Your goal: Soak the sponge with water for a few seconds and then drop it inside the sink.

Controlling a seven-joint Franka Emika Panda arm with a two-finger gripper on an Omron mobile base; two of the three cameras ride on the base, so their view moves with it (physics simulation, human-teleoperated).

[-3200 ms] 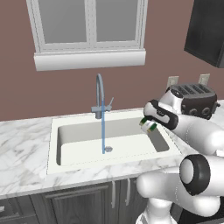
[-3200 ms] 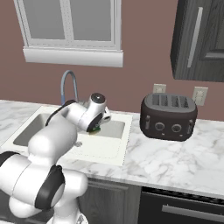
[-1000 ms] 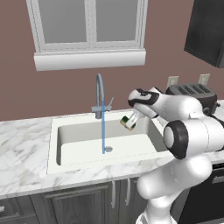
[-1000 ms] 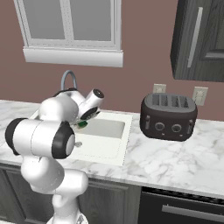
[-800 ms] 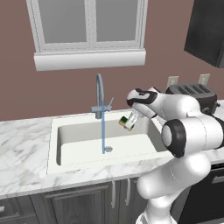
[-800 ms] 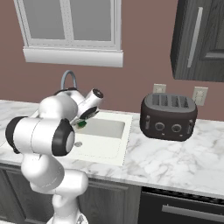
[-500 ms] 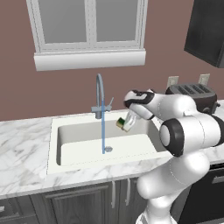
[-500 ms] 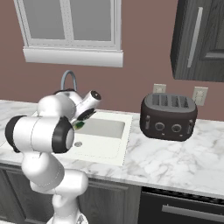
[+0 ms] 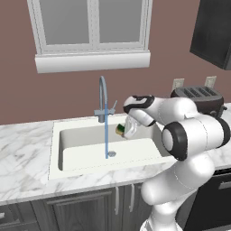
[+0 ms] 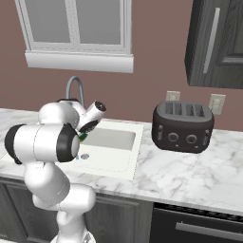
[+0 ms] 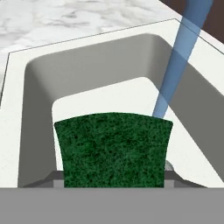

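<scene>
Gripping the small yellow, green-backed sponge (image 9: pixel 120 130) at frame centre, the closed two-finger gripper (image 9: pixel 124 131) held it just right of the thin blue water stream (image 9: pixel 106 135); stopping there risked a dry sponge reaching the off-white sink (image 9: pixel 83 158).

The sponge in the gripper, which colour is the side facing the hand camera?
Dark green, speckled; the sponge shows best in the hand view.

The sponge (image 11: pixel 113 149) shows a dark green, speckled scrub face, and the water (image 9: pixel 106 131) is a translucent blue. The sink (image 9: pixel 81 153) is off-white, the surface (image 9: pixel 22 153) white marble with grey veins. The toaster (image 10: pixel 182 126) is black.
</scene>
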